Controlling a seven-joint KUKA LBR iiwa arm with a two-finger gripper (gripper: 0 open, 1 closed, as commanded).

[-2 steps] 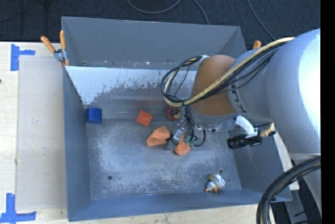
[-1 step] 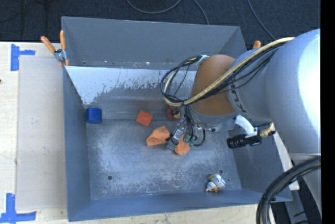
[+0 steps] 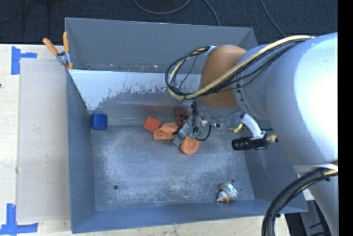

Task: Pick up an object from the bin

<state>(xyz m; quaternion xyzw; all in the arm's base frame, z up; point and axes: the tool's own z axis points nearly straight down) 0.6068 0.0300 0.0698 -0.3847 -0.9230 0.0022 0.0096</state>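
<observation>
Grey metal bin (image 3: 132, 180), its floor mostly bare. By the left wall, well apart from everything else, sits a small blue block (image 3: 99, 121). Toward the middle lies a loose cluster: an orange chunk (image 3: 151, 123), a paler orange piece (image 3: 165, 132) touching it, a dark red scrap (image 3: 181, 115) just behind, and an orange lump (image 3: 189, 145) at the right end. The claw (image 3: 187, 131) is down low at that end, between the paler orange piece and the orange lump, perhaps touching one. Its dark parts run together, so I cannot tell whether it is wide, narrow or gripping anything. Near the front wall, further right, lies a small pale thing (image 3: 226, 192). The arm (image 3: 287, 102) reaches in from the right. As I judge it, the approach is done and a sure grip and the lift are left; nothing looks raised off the floor.
</observation>
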